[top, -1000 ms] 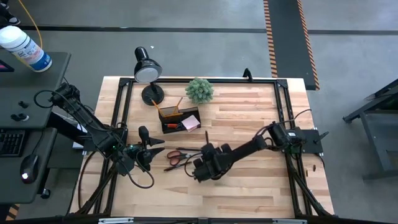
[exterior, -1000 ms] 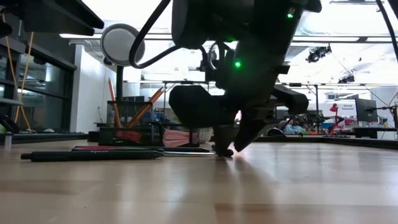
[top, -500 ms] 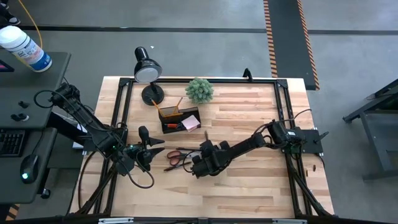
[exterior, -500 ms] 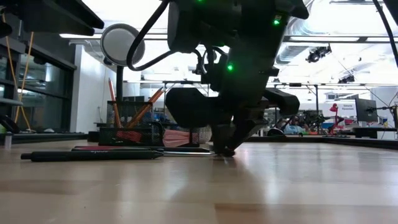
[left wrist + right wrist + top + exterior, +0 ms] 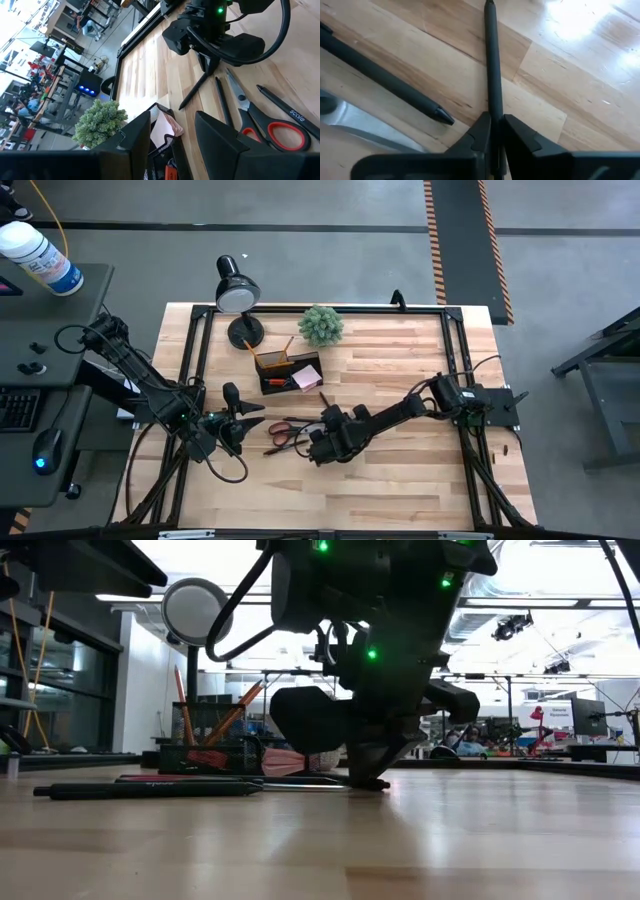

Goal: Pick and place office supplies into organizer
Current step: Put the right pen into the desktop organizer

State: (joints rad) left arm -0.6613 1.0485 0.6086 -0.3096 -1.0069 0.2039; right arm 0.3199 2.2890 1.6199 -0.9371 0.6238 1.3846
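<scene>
A thin black pen [image 5: 492, 60] lies on the wood table [image 5: 400, 360], and my right gripper [image 5: 493, 131] is shut on it, just right of the red-handled scissors [image 5: 284, 430]. The low view has the gripper [image 5: 366, 778] down at the tabletop. A second black pen [image 5: 385, 80] and a scissor blade [image 5: 350, 122] lie beside it. The black organizer [image 5: 291, 372], with pencils and a pink notepad inside, stands farther back. My left gripper [image 5: 248, 420] waits open, left of the scissors, with nothing between its fingers [image 5: 215, 137]. My right gripper pinches the thin black pen near one end [image 5: 493, 114] between its two fingers. The fingers come from above and point down, across the pen. The rest of the pen [image 5: 192, 92] reaches out along the table toward the organizer.
A black desk lamp [image 5: 236, 288] and a green potted plant [image 5: 321, 324] stand at the table's far edge. Another black pen [image 5: 145, 790] lies near the front left. Bare wood stretches over the table's right half [image 5: 420, 470].
My right gripper has shifted slightly toward the table's left edge and its fingers have shut on the thin black pen at the tabletop. The left arm has kept still.
</scene>
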